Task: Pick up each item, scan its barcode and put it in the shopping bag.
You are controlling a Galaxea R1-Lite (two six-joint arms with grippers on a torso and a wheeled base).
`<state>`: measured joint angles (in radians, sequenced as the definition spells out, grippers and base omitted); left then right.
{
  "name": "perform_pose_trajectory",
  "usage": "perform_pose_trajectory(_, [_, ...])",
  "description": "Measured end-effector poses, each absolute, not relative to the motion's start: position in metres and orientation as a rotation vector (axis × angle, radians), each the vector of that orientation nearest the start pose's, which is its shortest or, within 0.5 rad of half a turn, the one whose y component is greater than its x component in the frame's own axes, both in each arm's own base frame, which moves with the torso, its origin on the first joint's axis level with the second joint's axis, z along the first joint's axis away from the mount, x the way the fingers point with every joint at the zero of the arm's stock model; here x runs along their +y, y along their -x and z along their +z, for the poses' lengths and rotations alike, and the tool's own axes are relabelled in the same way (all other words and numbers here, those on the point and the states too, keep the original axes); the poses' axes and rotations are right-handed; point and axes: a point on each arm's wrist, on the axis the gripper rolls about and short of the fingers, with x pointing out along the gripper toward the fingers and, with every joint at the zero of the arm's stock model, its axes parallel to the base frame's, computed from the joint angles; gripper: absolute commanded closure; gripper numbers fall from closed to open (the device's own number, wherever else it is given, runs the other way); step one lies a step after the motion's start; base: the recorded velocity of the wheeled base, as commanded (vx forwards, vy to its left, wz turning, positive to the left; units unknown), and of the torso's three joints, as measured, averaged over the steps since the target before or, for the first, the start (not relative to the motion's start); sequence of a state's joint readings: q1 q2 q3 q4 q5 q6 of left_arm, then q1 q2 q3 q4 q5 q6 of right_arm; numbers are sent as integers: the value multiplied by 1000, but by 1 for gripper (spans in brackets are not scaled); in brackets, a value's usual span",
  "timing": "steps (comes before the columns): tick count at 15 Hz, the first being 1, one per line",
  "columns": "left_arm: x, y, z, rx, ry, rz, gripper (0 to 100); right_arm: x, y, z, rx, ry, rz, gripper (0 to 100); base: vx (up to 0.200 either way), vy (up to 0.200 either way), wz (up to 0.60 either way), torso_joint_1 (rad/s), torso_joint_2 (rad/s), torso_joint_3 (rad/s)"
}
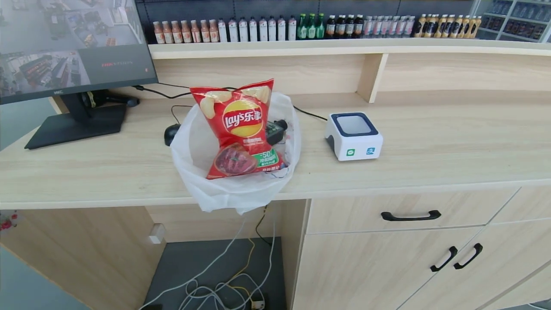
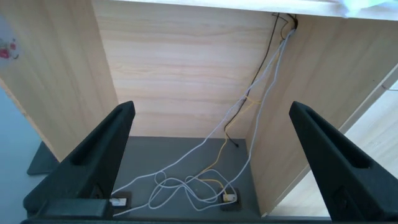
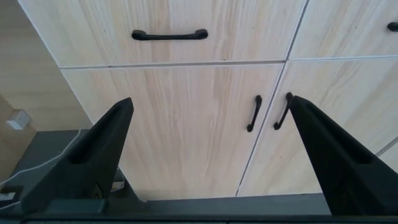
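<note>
So the chip bag [image 1: 238,129] is standing upright inside the shopping bag [image 1: 191,150], its top poking out over the rim. The scanner [image 1: 353,135] sits just right of the shopping bag on the counter [image 1: 430,146]. Both arms hang lower than the shopping bag, nothing held. The left gripper [image 2: 211,109] is spread wide facing the cables [image 2: 186,186], and the right gripper [image 3: 210,102] is spread too, facing the drawers. Bagging looks done for this one imo. I can't spot another item, so next would be raising the arms to counter height if anything's left to scan
</note>
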<state>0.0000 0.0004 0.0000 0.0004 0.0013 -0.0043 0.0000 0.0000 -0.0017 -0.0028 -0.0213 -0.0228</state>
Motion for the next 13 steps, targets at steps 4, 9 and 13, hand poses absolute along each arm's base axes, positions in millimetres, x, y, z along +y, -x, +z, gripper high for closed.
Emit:
perform_pose_trajectory(4, [0,23,75,1,4,1,0,0,23,76,-5,7,-21,0,0,-200,0,2,2,2])
perform_pose_trajectory(9, [0,23,75,0,5,1,0,0,23,76,-5,7,-21,0,0,-80,0,-1,0,1])
perform_pose_trajectory(13, [0,23,75,0,0,0,0,0,23,76,-5,7,-22,0,0,0,0,0,0,0])
